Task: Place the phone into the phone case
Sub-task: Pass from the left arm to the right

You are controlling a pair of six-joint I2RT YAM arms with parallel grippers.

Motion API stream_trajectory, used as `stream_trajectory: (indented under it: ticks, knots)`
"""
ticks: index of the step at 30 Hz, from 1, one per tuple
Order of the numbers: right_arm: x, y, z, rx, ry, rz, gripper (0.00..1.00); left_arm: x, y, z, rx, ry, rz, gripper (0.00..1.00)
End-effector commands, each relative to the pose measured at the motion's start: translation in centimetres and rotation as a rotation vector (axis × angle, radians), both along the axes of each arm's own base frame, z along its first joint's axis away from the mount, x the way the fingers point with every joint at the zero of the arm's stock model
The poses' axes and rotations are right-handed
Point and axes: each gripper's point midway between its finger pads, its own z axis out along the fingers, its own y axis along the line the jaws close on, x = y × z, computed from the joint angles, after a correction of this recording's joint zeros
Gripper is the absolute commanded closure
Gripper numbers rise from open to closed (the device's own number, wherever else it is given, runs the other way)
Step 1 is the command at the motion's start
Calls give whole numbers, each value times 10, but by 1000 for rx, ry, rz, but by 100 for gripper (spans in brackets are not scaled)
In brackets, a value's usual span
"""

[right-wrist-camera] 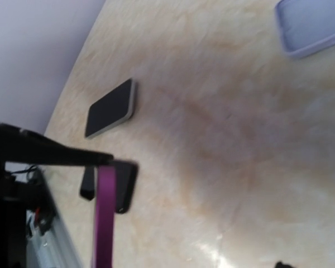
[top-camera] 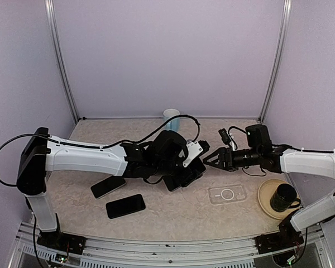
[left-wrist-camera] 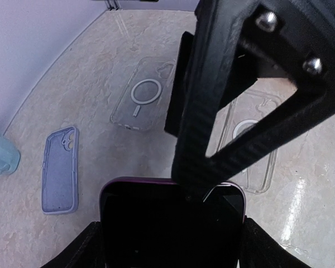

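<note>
My left gripper [left-wrist-camera: 173, 237] is shut on the phone [left-wrist-camera: 156, 223], a dark-screened phone with a purple rim, and holds it above the table. The phone's purple edge [right-wrist-camera: 104, 223] also shows in the right wrist view. My right gripper [top-camera: 206, 158] is open and points left at the phone. One of its black fingers [left-wrist-camera: 240, 84] lies across the phone's top edge. A clear phone case [top-camera: 227, 194] lies flat on the table below the right gripper. The left wrist view shows two clear cases [left-wrist-camera: 140, 94] [left-wrist-camera: 255, 149] and a lilac case [left-wrist-camera: 60, 170].
Two other dark phones [top-camera: 108, 186] [top-camera: 125, 205] lie at the front left. A tan plate [top-camera: 265, 202] holding a black cup [top-camera: 283, 196] sits at the right. A pale blue cup [top-camera: 171, 118] stands by the back wall.
</note>
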Motion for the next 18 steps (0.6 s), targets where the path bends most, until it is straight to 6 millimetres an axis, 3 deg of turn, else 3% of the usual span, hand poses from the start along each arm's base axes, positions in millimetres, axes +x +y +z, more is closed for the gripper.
stream_trajectory:
  ticks: [1,5,10,18]
  knots:
    - [-7,23,14,60,-4,68,21,0,-16,43,-94,-111,-1,69]
    - [-15,36,7,59,21,105,25,-4,-18,37,-77,-112,-8,69]
    - [-21,47,4,81,53,147,39,-8,-21,35,-74,-117,-18,69]
    - [-26,53,5,100,68,185,51,-12,-19,30,-61,-115,-25,69]
